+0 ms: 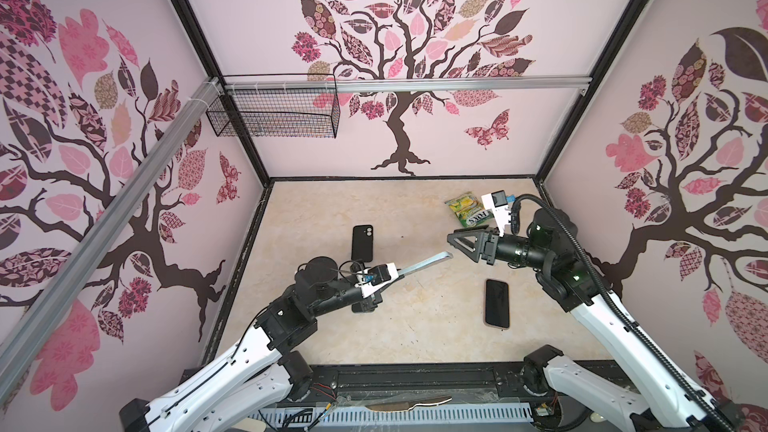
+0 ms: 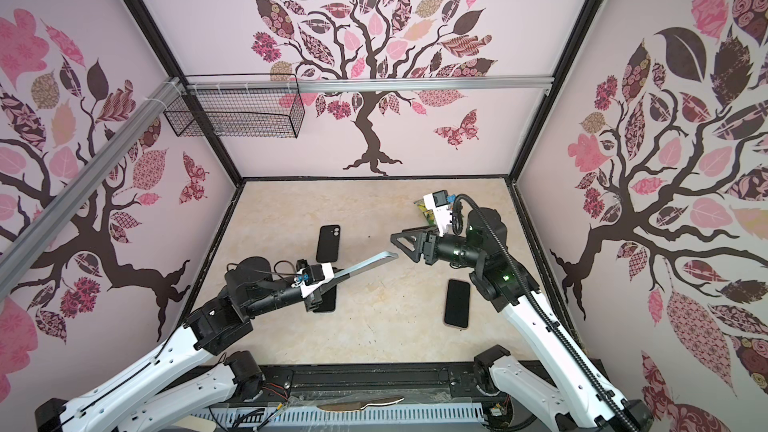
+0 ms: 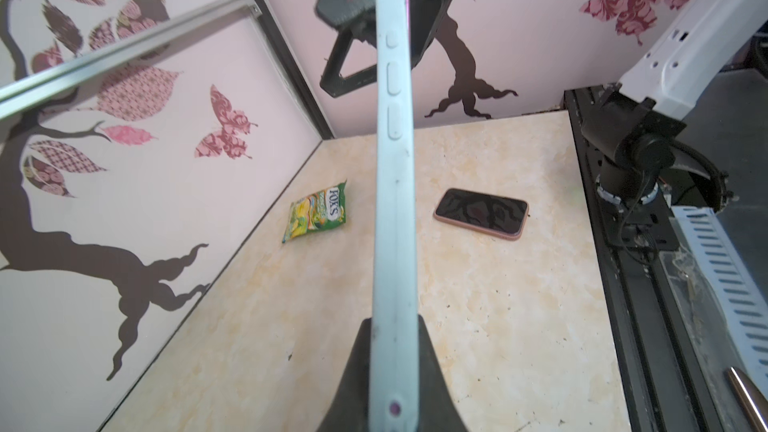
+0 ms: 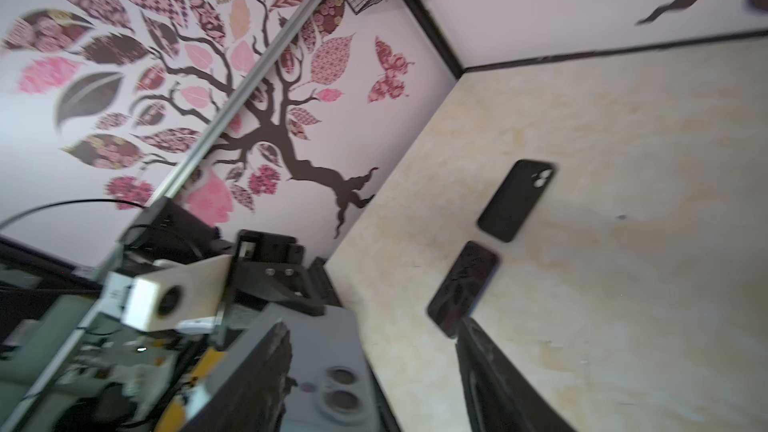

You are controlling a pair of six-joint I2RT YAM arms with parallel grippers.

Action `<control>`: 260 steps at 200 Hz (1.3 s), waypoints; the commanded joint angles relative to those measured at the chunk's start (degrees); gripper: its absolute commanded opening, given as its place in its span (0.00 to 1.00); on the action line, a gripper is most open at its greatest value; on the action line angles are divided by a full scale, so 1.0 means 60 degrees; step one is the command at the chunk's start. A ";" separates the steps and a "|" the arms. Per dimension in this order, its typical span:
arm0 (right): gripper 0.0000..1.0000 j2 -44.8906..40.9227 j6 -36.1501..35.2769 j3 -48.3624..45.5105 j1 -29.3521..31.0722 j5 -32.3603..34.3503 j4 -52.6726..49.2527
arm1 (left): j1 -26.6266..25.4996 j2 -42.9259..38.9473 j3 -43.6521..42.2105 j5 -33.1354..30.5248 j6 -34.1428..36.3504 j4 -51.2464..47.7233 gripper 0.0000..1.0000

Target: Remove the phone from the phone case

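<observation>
Closest to the lens, in the left wrist view, the left jaws are closed tight on one end of the pale blue phone case. It is seen edge-on, with its three side buttons facing the camera. A thin pink strip runs along the case's far end.

In both top views the case hangs raised over the middle of the bench, slanting up from the left arm toward the right one. The right jaws stand wide apart, both fingers near the case's far end. Whether either finger touches it cannot be told. In the right wrist view the phone shows as two camera lenses in the case's grey-blue back.

Four more things lie on the bench:
- A black case lies back up, its camera cutout showing, left of centre and about midway between the far and front edges.
- A dark phone lies screen up, just nearer the front edge and apart from the black case. In the top views it is mostly hidden beneath the left arm.
- A pink-rimmed phone lies screen up toward the right edge, in the front half.
- A green and yellow sweet bag lies near the far right corner.
</observation>
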 commanded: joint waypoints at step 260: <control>0.68 0.0293 0.2097 -0.2490 0.1080 -0.3045 0.9330 | -0.0204 0.2667 0.0588 0.0760 -1.1175 0.8391 0.00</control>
